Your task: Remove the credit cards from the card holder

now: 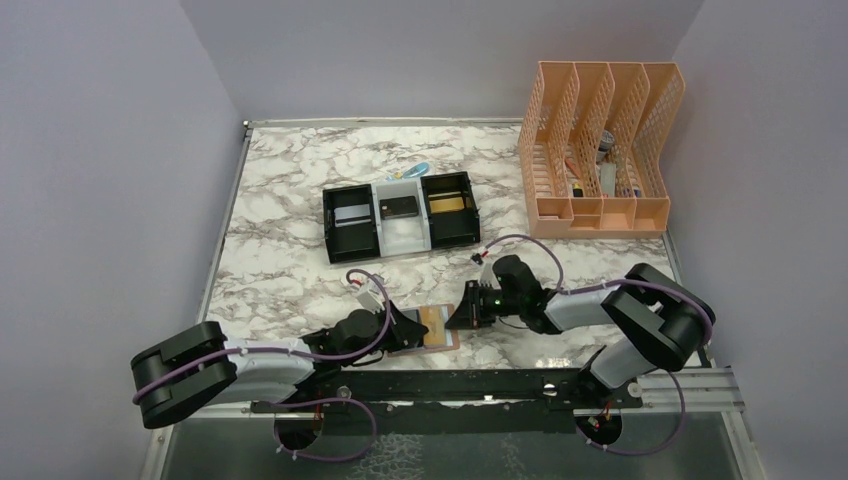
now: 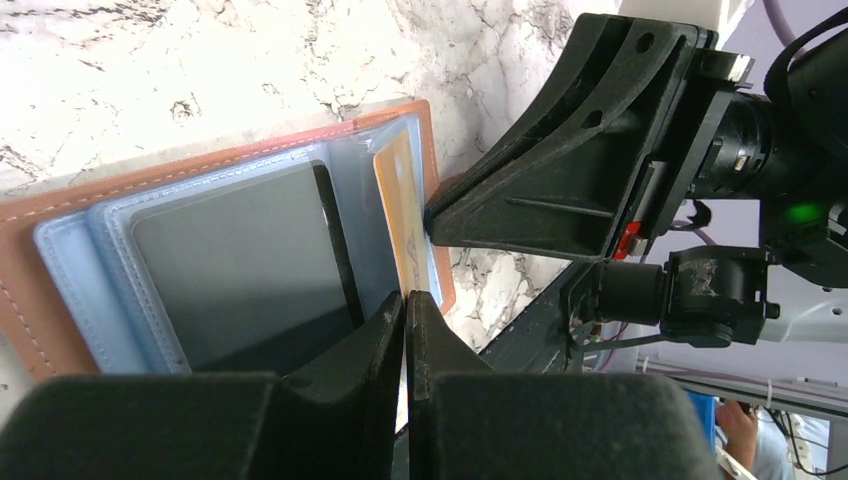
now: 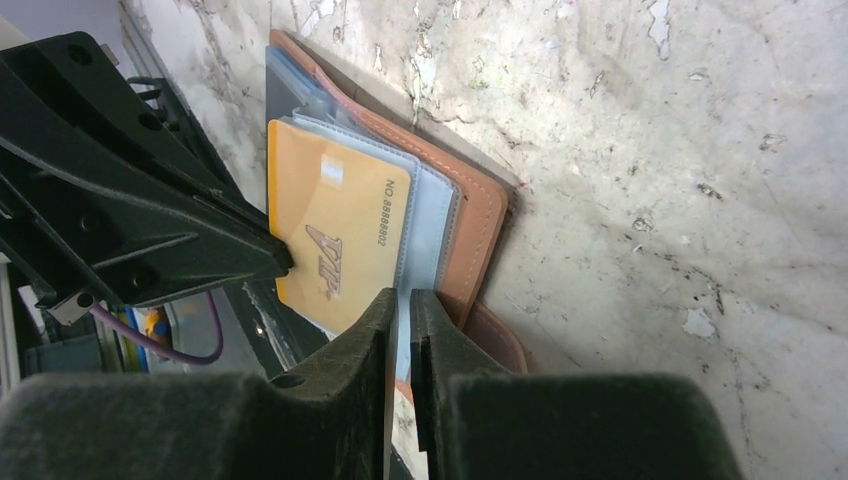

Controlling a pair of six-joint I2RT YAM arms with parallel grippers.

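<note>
— Where's the card holder?
— Lower centre of your top view, lying open. Your left gripper pinches the gold-orange card, and your right gripper is clamped on the holder's edge.

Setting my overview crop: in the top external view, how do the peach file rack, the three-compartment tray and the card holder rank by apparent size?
1. peach file rack, largest
2. three-compartment tray
3. card holder, clearly smallest, and partly hidden
</note>
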